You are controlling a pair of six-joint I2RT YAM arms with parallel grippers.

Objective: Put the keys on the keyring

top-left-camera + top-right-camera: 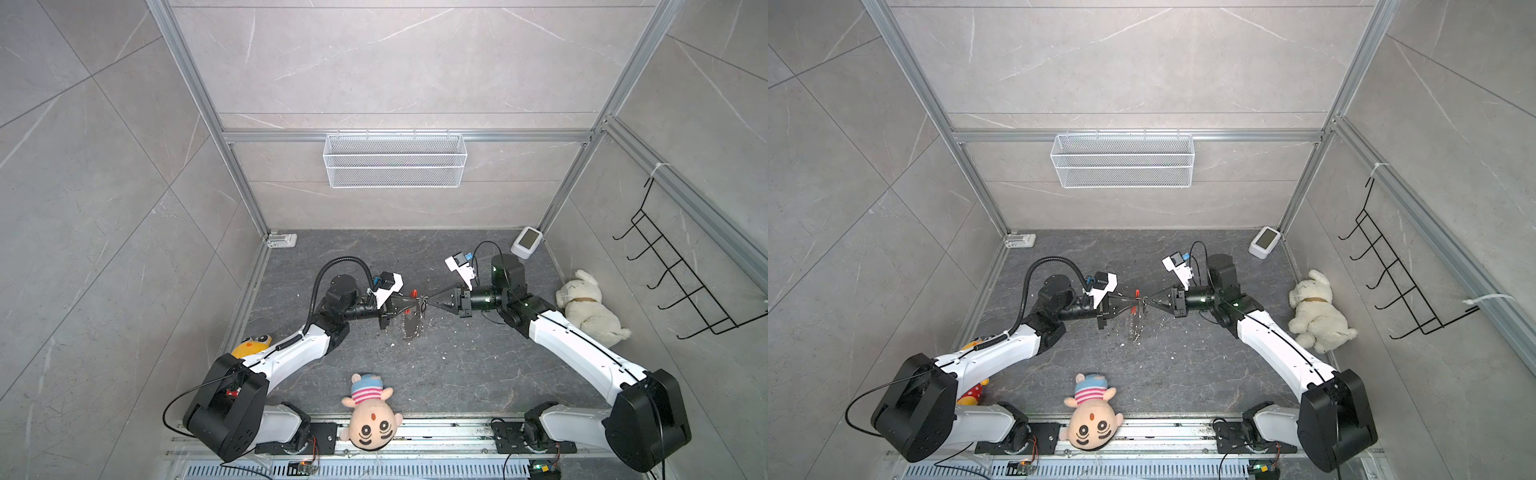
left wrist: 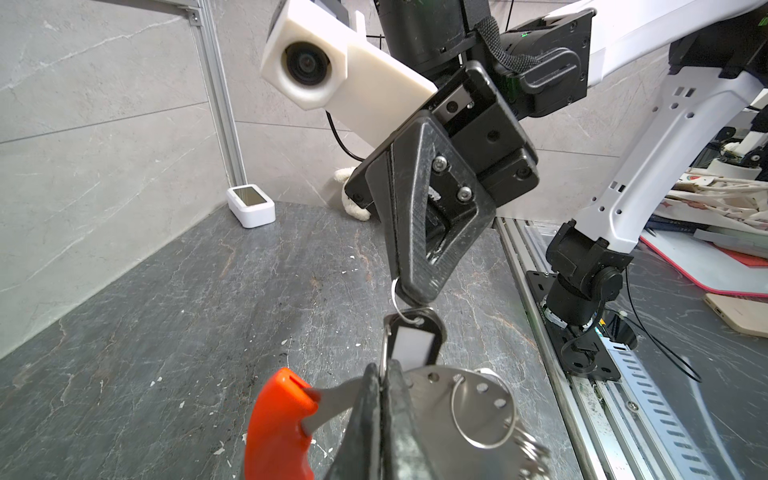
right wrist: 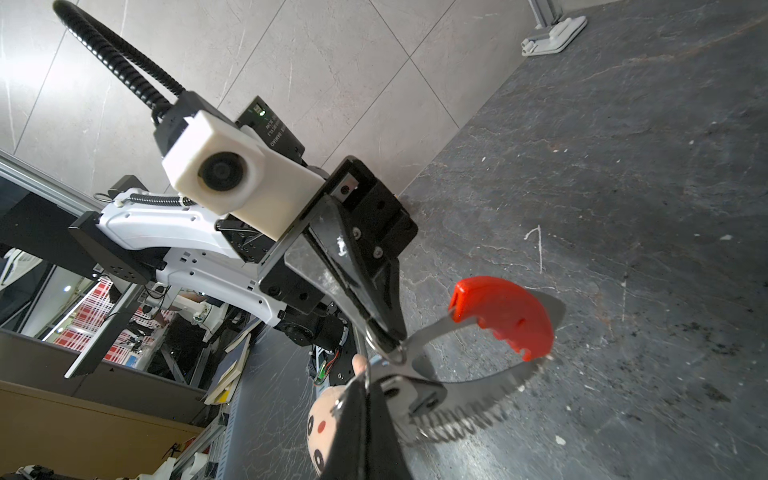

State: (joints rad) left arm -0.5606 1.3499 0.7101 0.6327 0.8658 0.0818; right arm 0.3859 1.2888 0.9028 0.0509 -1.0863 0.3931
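Above mid-table, two arms meet tip to tip.
Reaching toward 3 o'clock, the left gripper (image 1: 413, 304) clamps the keyring (image 2: 449, 395), its loop hanging toward 6 o'clock; reaching toward 9 o'clock, the right gripper (image 1: 430, 300) grips the keys (image 2: 411, 340) just beside it.

Up in the air well beyond the striped doll (image 1: 371, 415): silver keyring (image 2: 444, 403) with red grip, black-headed keys (image 2: 411, 340) just beside.

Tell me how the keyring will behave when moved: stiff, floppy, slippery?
The keyring looks like a rigid flat metal loop, so probably stiff. Its small silver rings hang loosely, so they would likely swing. The smooth metal may slip in the left gripper, shut on it.
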